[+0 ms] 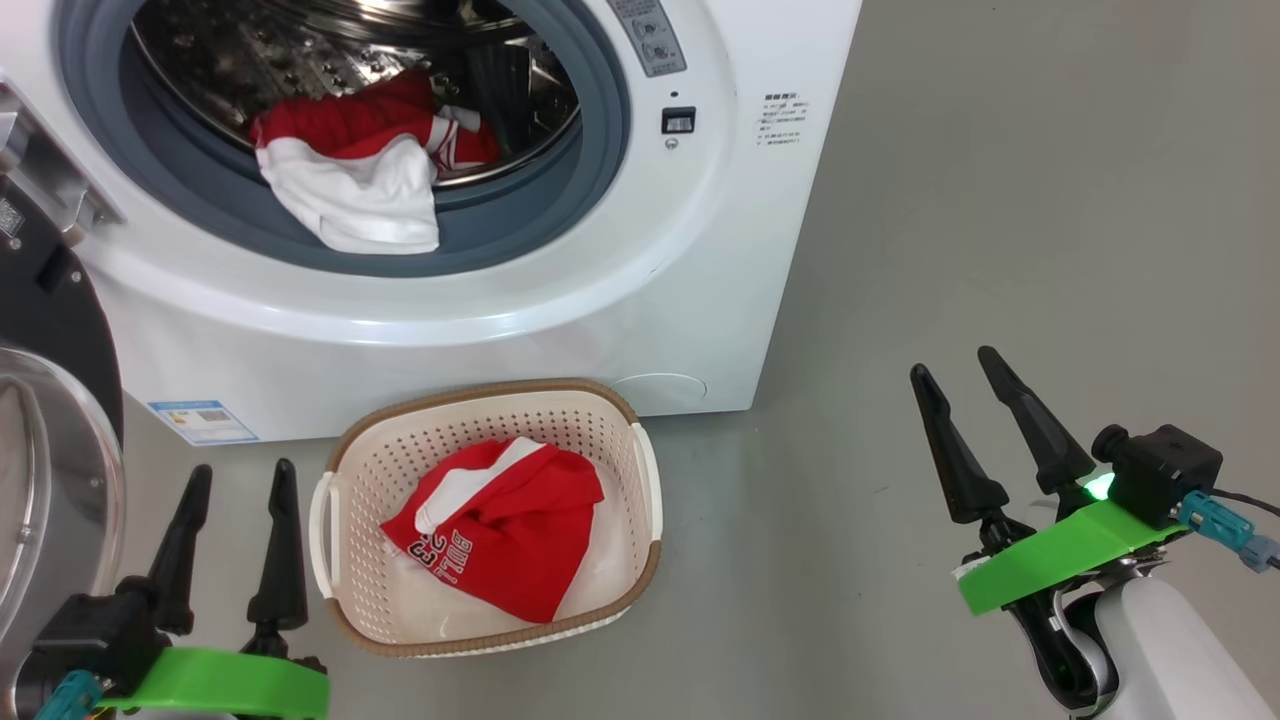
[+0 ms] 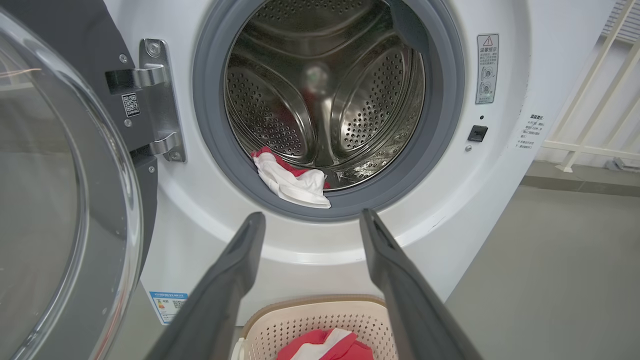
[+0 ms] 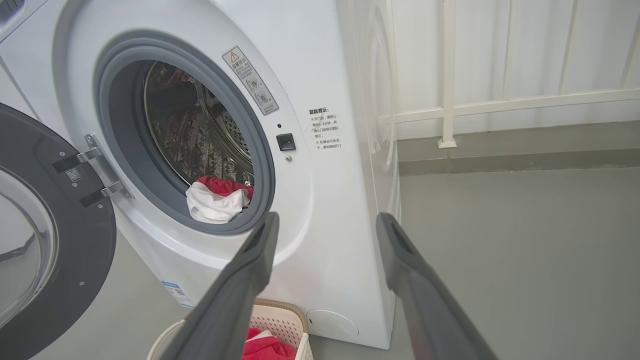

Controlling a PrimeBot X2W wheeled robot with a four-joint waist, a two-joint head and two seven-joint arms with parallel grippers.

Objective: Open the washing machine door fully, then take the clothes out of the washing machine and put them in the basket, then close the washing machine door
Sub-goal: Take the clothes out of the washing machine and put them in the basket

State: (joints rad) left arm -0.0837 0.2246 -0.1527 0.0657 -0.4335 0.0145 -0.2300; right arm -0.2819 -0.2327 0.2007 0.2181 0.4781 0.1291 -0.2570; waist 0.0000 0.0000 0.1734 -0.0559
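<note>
The white washing machine [image 1: 620, 260] stands with its door [image 1: 50, 480] swung wide to the left; the door [image 2: 60, 200] also shows in the left wrist view. Red and white clothes [image 1: 370, 170] hang over the grey gasket at the drum's mouth, the clothes [image 2: 292, 181] draping outward. On the floor in front sits the cream basket [image 1: 640, 470] with a red jersey [image 1: 500, 525] inside. My left gripper [image 1: 240, 482] is open and empty beside the basket's left side. My right gripper [image 1: 955, 365] is open and empty, out to the basket's right.
Grey floor [image 1: 1050, 200] spreads to the right of the machine. A white railing [image 3: 500, 105] runs along the wall behind it. The open door takes up the space at the far left.
</note>
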